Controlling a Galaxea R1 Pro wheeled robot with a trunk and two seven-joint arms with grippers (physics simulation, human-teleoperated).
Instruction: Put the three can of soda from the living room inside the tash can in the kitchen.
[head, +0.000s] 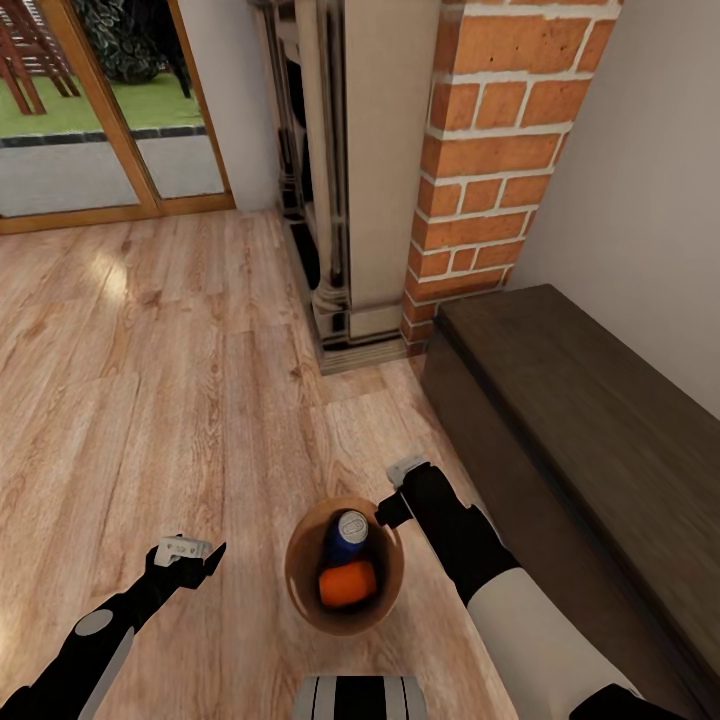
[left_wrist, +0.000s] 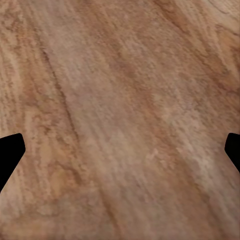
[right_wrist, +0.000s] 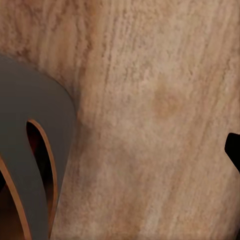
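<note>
2 soda cans lie inside a round brown basket (head: 300, 590) that stands in front of the robot: 1 dark blue can (head: 346, 535) with a pale top, and 1 bright orange can (head: 347, 584) just beside it, the 2 touching or nearly so. The basket stands on a wooden plank floor (head: 150, 380).

The right gripper (head: 392, 508) sits at the basket's rim, on the side toward the dark bench, and appears open, not clamped on that rim, though the head view does not show the fingers clearly. In the right wrist view, the basket's dark wall and orange-brown edge (right_wrist: 35, 165) curve close past the camera, with floor behind.

The left gripper (head: 190, 555) hangs apart from the basket, over bare floor, holding nothing. In the left wrist view its 2 black fingertips (left_wrist: 10, 155) stand spread wide at opposite edges, with only wood grain between them.

Further out, 1 long dark bench (head: 590, 440) runs along the wall on the robot's right. Ahead stands 1 red brick pillar (head: 490, 150) beside a pale fireplace surround (head: 370, 170). Beyond, 1 wood-framed glass door (head: 110, 110) looks onto grass.
</note>
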